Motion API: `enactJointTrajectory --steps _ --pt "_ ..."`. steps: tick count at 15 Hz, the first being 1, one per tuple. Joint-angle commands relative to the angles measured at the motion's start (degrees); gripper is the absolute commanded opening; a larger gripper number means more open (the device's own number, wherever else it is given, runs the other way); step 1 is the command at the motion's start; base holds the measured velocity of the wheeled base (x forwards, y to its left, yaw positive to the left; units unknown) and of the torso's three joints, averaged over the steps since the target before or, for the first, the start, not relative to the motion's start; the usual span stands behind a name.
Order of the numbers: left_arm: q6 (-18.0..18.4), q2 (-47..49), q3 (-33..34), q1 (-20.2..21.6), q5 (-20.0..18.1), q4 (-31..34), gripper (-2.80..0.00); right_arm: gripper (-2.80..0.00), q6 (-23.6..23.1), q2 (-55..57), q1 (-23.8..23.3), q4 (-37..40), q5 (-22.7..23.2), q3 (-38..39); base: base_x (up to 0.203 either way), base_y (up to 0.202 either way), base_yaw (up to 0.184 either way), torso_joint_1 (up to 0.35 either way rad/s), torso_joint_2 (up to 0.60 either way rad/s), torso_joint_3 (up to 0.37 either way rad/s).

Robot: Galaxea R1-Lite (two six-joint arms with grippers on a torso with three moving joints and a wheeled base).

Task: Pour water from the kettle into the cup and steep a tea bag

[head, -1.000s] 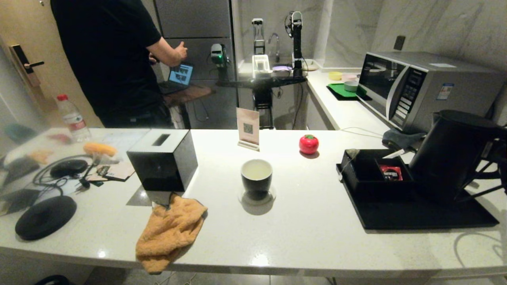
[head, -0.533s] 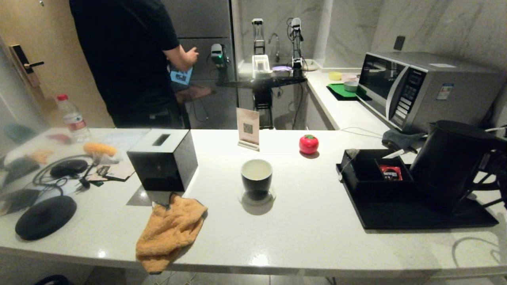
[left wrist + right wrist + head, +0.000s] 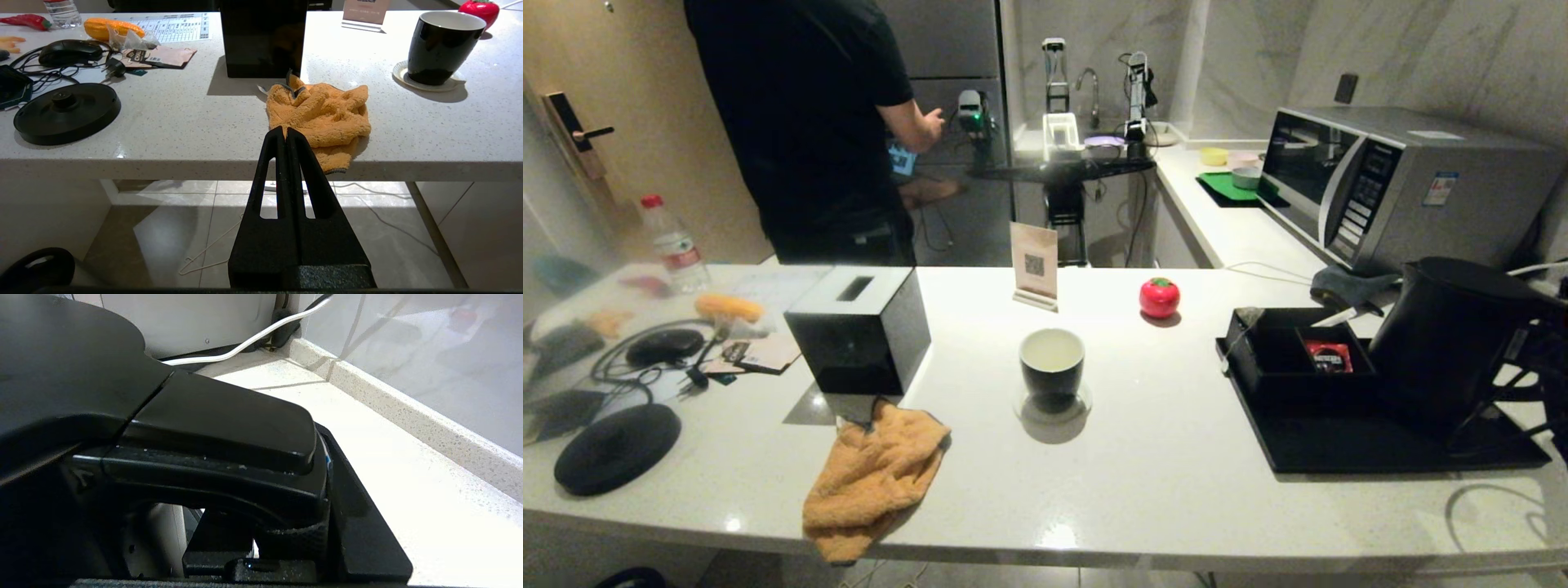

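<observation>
We see our right gripper [image 3: 286, 522] clamped on the loop handle of the large matte black jug kettle [image 3: 1454, 343], at the right end of the white stone counter [image 3: 1160, 482]. Over the last second the kettle has come down and tipped back towards upright; it now sits low over the flat black tray [image 3: 1347, 445], though we cannot tell whether its foot touches. We judge the pouring to be finished and the kettle being put away, leaving the tea bag step.

The small glossy black cup with a white inside [image 3: 1052, 367] stands on a clear round coaster [image 3: 1029, 406] mid-counter, well apart from the kettle. Whether it holds water we cannot tell.

Our left gripper [image 3: 286, 134] is parked level in front of the counter edge, fingers pressed together and empty.

Around the cup are a black square tissue box [image 3: 859, 331], a crumpled orange cloth [image 3: 874, 478] draped over the front edge, a red tomato-shaped object [image 3: 1159, 296] and a small card stand [image 3: 1034, 265]. A black compartment box [image 3: 1294, 355] on the tray holds a red sachet [image 3: 1329, 356], touching the kettle's side. A person in black [image 3: 809, 122] has moved rightwards behind the counter.
</observation>
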Motion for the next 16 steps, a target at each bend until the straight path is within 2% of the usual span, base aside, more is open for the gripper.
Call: enactJointTrajectory --steps 1,16 --pt "0.0 0.0 0.0 0.0 0.0 0.0 -2.8 -2.8 -0.2 2.2 0.0 -2.1 -0.2 0.2 0.0 0.0 0.0 0.0 0.0 0.0" --pt "0.0 0.0 0.0 0.0 0.1 0.0 -2.8 -2.8 -1.0 5.2 -0.1 -3.4 0.4 -0.4 0.0 0.0 0.0 0.0 0.0 0.0"
